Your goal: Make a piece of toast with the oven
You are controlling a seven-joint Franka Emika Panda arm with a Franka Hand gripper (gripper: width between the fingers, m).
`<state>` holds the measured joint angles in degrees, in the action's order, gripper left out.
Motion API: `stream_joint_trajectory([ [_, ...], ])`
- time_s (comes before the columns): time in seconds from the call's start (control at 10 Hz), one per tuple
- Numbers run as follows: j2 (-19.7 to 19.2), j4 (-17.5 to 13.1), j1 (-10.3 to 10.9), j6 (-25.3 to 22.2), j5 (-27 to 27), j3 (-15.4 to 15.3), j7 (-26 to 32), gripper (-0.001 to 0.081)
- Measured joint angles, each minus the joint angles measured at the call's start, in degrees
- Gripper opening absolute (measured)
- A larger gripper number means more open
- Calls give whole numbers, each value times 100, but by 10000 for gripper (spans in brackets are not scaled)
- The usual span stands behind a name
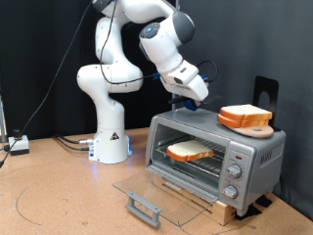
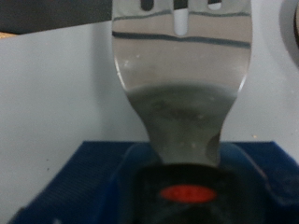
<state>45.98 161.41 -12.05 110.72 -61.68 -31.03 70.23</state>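
The oven (image 1: 256,149) stands on the table at the exterior view's right, its glass door (image 1: 161,188) dropped open. The piece of toast (image 1: 188,151) lies flat on the wire rack inside, toward the oven's left half. My gripper (image 1: 192,96) hovers just above the oven's top left corner, clear of the toast. In the wrist view a metal spatula (image 2: 182,84) with a dark handle bearing a red mark (image 2: 185,193) runs out from the hand over a pale surface. The gripper is shut on the spatula's handle.
On top of the oven a stack of like bread slices (image 1: 245,116) rests on a round wooden board (image 1: 258,128). Round knobs (image 1: 234,174) line the oven's right panel. A black stand (image 1: 266,93) rises behind it. The robot's white base (image 1: 111,137) stands at the left.
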Motion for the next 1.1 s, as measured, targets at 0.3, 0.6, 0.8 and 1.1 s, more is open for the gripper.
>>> stream_joint_trajectory([
  [0.3,-46,16,0,23,-182,-199,-83,398],
  [0.6,-54,17,1,48,-355,-364,-96,605],
  [0.8,-26,16,1,77,-516,-370,-96,773],
  [1.1,253,-42,1,-95,-748,47,-95,808],
])
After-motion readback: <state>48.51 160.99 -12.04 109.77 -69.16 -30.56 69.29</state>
